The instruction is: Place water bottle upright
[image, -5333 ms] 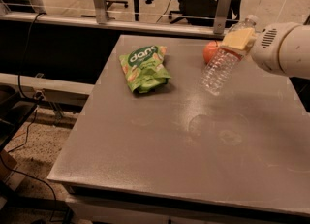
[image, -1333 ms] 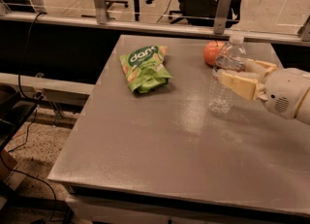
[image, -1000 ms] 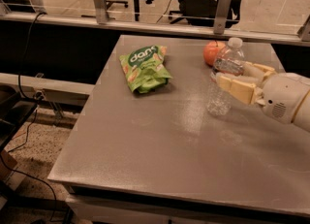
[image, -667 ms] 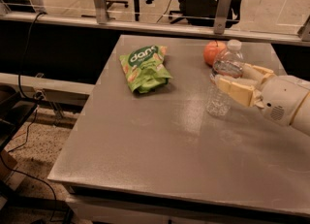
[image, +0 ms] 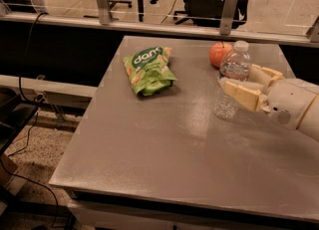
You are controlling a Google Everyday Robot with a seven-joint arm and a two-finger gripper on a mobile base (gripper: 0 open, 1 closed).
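Observation:
The water bottle [image: 227, 105], clear ribbed plastic with a white cap, stands upright on the grey table [image: 164, 139] at the right, its base on the tabletop. My gripper [image: 238, 78] reaches in from the right edge and its tan fingers [image: 244, 95] open around the bottle's middle, one in front and one behind. The white wrist housing sits just right of the bottle.
A green snack bag [image: 148, 69] lies on the table left of the bottle. An orange-red apple [image: 220, 54] sits just behind the bottle. A rail with metal posts [image: 227, 10] runs behind the table; office chairs stand beyond it. Cables hang at the left.
Since 5.3 s ago the bottle went from tilted and raised at the back right to upright on the table. Over the last second it sank slightly; the gripper barely moved.

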